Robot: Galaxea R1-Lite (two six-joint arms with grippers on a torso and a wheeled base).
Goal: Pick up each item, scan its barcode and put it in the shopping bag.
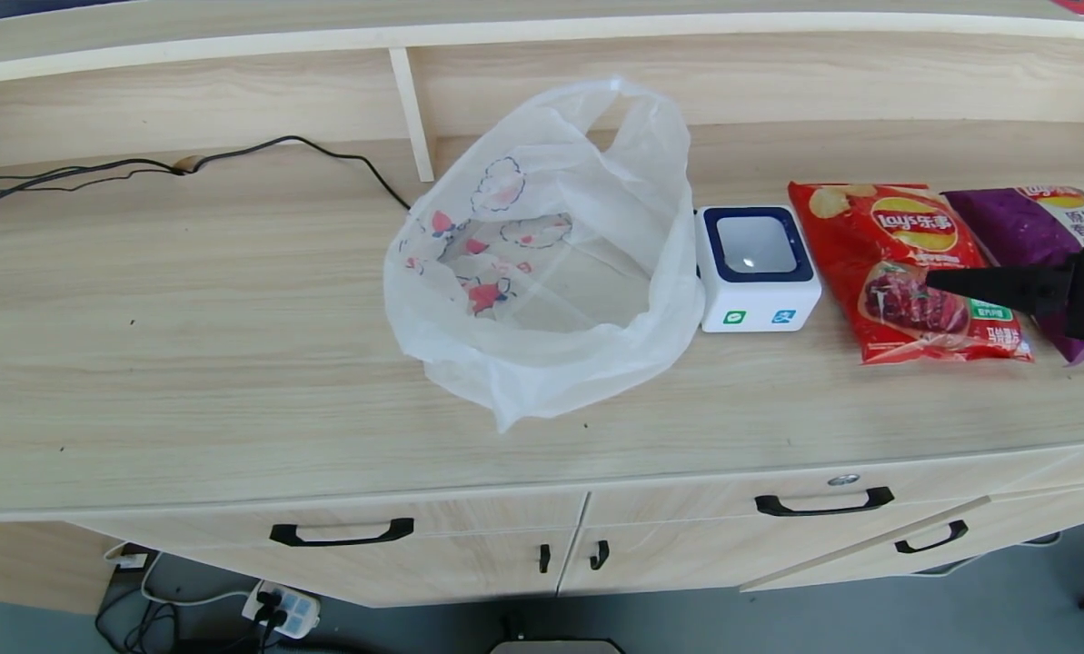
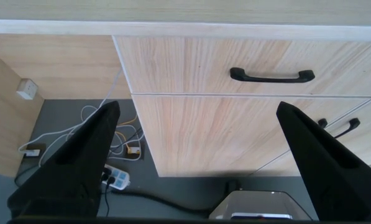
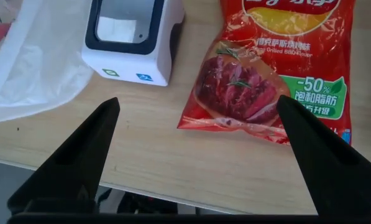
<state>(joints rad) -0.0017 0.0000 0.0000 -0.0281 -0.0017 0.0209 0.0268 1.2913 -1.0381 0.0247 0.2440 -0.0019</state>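
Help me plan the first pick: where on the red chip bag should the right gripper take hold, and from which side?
Probably the bottom seam of the red chip bag, the edge nearest the front of the counter. The bag lies flat, so its crimped end is the thinnest part to pinch. Come from above and the front, where the right gripper hangs with jaws open.

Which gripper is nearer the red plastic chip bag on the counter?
Right. The right gripper hovers open over the red plastic chip bag; the left gripper sits below the wooden counter, facing drawer fronts.
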